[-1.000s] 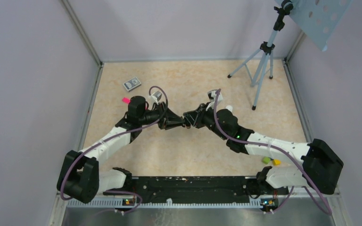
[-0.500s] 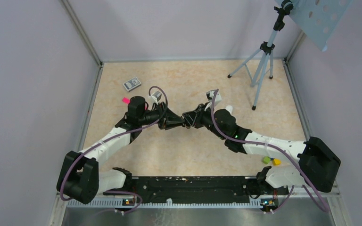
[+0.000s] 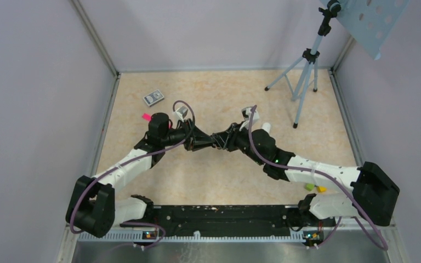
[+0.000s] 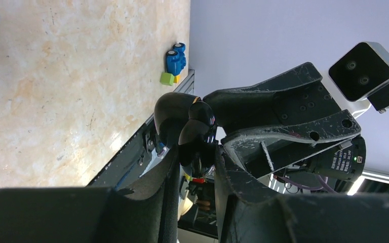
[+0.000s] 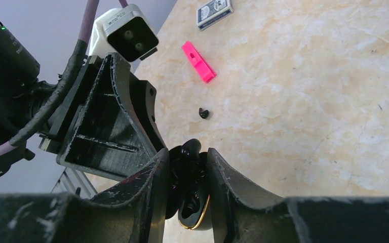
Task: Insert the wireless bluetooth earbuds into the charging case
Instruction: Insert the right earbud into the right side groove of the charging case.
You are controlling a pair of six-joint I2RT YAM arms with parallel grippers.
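The charging case (image 5: 192,202) is glossy black with a gold rim, not white. It hangs in the air over the middle of the table (image 3: 219,87). My right gripper (image 5: 188,157) is opening at it. My left gripper (image 4: 195,152) meets it tip to tip, and its fingers close on the same black case (image 4: 197,131). In the top view the left gripper (image 3: 210,144) and the right gripper (image 3: 220,141) touch. One tiny black earbud (image 5: 203,113) lies on the table below. The other earbud is not visible.
A pink piece (image 3: 146,116) and a card box (image 3: 153,97) lie at the far left. A tripod (image 3: 301,82) stands at the back right. A blue toy (image 4: 174,58) and green (image 3: 309,187) and yellow (image 3: 321,188) blocks sit by the right arm's base.
The right gripper has barely moved, but its fingers have opened a little. The left arm has hardly moved.
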